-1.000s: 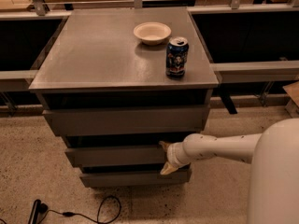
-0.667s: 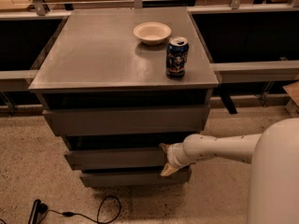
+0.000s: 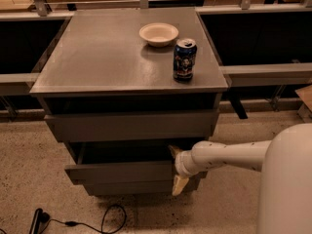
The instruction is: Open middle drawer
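My gripper (image 3: 176,168) is at the right end of the middle drawer (image 3: 122,172). Its two fingers are spread apart, one above the front panel and one below it. I can't tell if they press on it. The middle drawer sits under the top drawer (image 3: 131,125) and above the bottom drawer (image 3: 131,188). A dark gap shows above its front, so I think it is open. It needs no longer pull. High above the middle drawer, a bowl (image 3: 158,34) and a can (image 3: 185,59) stand on the cabinet top (image 3: 97,57).
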`<state>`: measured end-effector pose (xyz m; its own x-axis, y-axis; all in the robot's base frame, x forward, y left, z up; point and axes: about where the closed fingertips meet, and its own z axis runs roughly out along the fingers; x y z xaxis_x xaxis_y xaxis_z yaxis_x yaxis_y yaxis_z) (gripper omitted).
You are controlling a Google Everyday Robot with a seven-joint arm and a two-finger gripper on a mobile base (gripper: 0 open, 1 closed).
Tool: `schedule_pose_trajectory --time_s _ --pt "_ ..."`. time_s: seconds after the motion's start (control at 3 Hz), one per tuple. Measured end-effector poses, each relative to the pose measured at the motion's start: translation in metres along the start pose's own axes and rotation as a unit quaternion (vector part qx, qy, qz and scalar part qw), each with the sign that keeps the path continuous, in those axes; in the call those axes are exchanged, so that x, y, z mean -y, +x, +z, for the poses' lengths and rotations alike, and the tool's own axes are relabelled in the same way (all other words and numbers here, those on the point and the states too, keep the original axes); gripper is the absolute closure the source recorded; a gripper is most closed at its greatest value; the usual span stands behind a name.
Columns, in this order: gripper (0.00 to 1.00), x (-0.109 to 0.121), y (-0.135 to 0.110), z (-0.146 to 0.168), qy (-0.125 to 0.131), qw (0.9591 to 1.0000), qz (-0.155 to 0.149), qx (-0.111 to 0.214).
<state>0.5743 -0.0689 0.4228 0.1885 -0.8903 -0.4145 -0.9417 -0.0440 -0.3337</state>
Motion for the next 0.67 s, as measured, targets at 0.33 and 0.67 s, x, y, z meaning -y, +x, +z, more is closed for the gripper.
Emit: schedule_pose_trajectory --time_s 0.33,0.67 --pt "0.0 0.0 0.0 0.0 0.0 1.0 0.0 0.0" --pt "0.0 -0.0031 -0.0005 -0.0036 -0.008 1.0 -0.003 0.005"
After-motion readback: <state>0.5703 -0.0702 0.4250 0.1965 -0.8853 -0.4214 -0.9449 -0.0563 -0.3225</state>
